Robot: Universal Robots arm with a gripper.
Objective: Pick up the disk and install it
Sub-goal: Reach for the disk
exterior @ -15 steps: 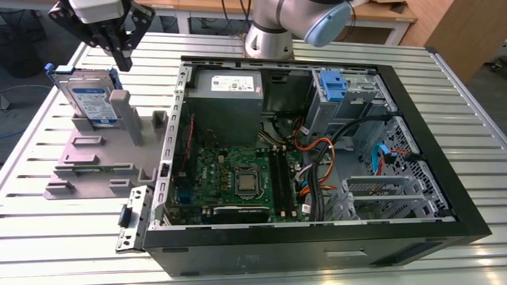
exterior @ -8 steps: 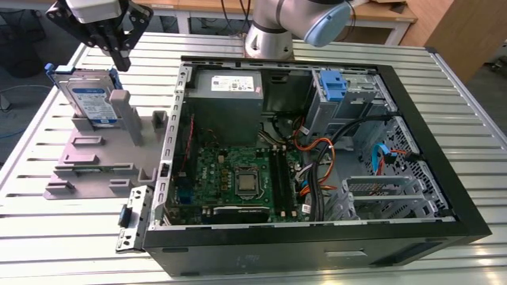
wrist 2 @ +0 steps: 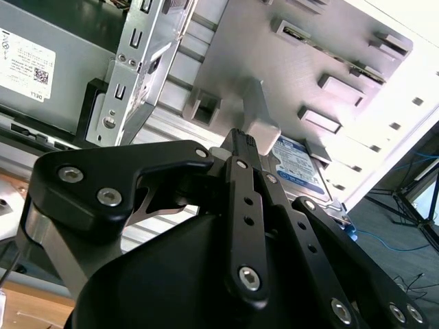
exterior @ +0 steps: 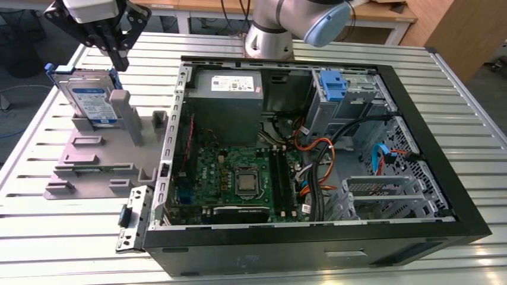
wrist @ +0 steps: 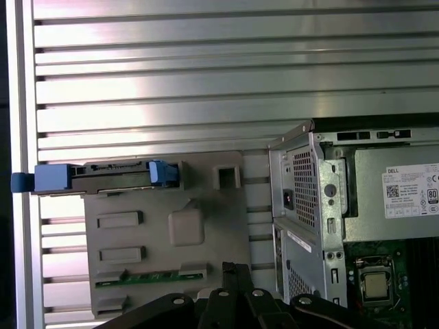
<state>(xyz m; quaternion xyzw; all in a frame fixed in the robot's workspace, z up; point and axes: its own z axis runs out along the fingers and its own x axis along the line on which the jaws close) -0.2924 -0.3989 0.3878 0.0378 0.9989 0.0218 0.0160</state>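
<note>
Hovering at the top left of the exterior view, the gripper [exterior: 120,60] hangs over the grey fixture [exterior: 87,163]. Its jaws are pinched together at the tips and carry nothing. In both wrist views the black linkage folds down to one narrow point, well clear of anything to grab. And the disk [exterior: 89,95]? It's standing on edge in a slot at the far end of the fixture, blue-and-white label facing out, blue bracket wrapped round its rim. The gripper's tip sits near the disk's upper corner, above it and not touching. From the first wrist view the disk [wrist: 103,177] shows edge-on as a thin dark bar with blue tabs at both ends, set along one side of the fixture [wrist: 226,226]. The second wrist view catches a slice of the disk's label [wrist 2: 298,161] just past the closed fingertips, beside a stubby grey post. The fixture lies flat on the slatted metal table [exterior: 63,249], just beside the open case [exterior: 317,243], on the exterior view's left of it. Inside the case a grey power supply [exterior: 230,86] with a white sticker sits at the back. A blue latch [exterior: 334,88] stands in the bay to the exterior view's right of it. The green motherboard [exterior: 237,172] lies along the bottom, with orange and blue cables looping past. Behind the case rises the arm [exterior: 273,27].
</note>
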